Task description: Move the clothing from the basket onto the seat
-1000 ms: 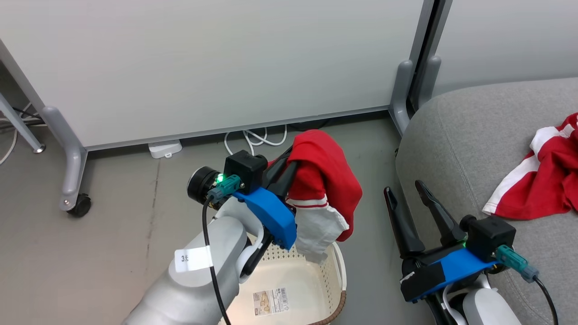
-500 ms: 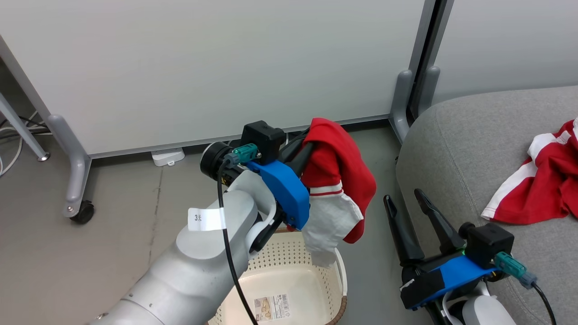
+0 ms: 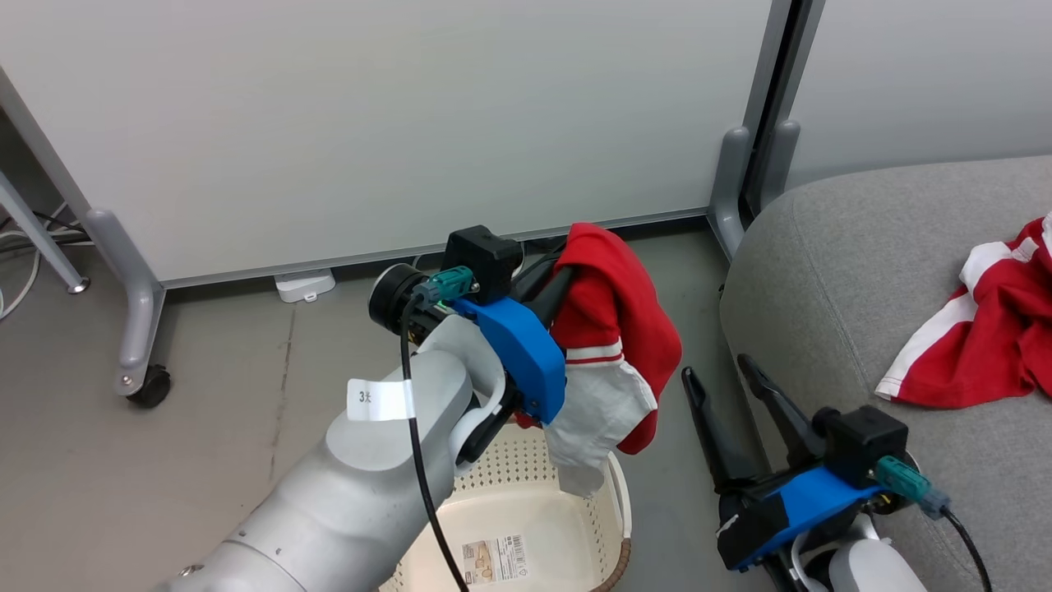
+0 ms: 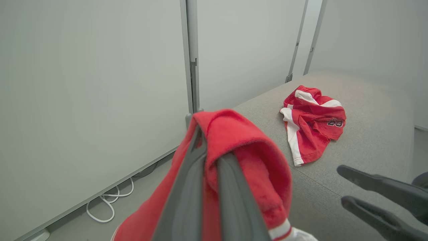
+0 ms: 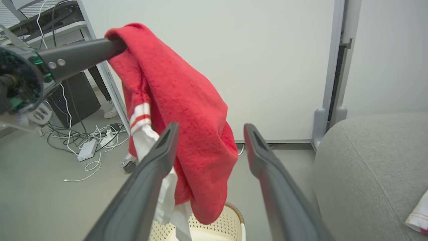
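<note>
My left gripper (image 3: 567,267) is shut on a red piece of clothing (image 3: 616,329) with a white striped lower part. It holds the piece above the cream basket (image 3: 612,493), whose bottom shows a barcode sticker. In the left wrist view the fabric (image 4: 254,160) drapes over the shut gripper (image 4: 212,147). My right gripper (image 3: 717,367) is open just right of the hanging garment, beside the grey seat (image 3: 838,271). In its own view the open gripper (image 5: 210,126) frames the cloth (image 5: 180,100). A second red and white garment (image 3: 978,345) lies crumpled on the seat.
White partition panels stand behind, with grey feet and a caster (image 3: 148,382) on the left. Cables and a white power adapter (image 3: 304,284) lie on the floor by the panel. More cables (image 5: 83,140) sit beyond the basket.
My left arm has carried the red garment higher and a little toward the seat. The right gripper has edged left toward the hanging cloth. The head camera shifted slightly.
</note>
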`<state>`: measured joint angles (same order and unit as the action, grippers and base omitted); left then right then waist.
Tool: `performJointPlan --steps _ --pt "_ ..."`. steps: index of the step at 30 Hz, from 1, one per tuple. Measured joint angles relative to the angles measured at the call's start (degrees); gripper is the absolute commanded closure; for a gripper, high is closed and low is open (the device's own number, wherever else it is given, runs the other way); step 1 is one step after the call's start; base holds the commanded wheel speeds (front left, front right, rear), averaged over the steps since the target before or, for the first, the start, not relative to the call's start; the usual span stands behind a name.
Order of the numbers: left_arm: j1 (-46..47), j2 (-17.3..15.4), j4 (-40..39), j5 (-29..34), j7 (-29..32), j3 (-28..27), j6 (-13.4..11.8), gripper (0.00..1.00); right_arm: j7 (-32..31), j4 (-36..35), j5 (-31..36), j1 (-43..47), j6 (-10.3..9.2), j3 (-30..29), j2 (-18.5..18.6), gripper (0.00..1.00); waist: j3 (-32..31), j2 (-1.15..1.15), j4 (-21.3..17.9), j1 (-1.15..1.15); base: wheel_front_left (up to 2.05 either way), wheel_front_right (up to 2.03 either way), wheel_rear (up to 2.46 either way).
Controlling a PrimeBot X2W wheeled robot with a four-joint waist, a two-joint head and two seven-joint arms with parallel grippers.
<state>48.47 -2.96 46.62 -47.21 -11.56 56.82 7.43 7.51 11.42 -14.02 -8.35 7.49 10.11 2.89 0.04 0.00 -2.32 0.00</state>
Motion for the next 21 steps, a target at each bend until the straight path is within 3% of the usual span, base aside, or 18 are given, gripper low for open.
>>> performJointPlan --steps 10,21 --pt "1.1 0.1 0.4 -1.7 -1.0 2.1 0.0 1.00 -2.2 6.0 1.8 -6.2 0.00 3.9 0.0 0.00 1.1 0.00 0.7 0.00 0.00 0.00 0.00" --pt "2.5 0.0 0.1 -3.3 -1.7 4.3 0.0 1.00 -1.1 18.9 1.3 -17.0 0.00 8.2 0.0 0.00 3.1 0.00 1.6 0.00 0.00 0.00 0.00"
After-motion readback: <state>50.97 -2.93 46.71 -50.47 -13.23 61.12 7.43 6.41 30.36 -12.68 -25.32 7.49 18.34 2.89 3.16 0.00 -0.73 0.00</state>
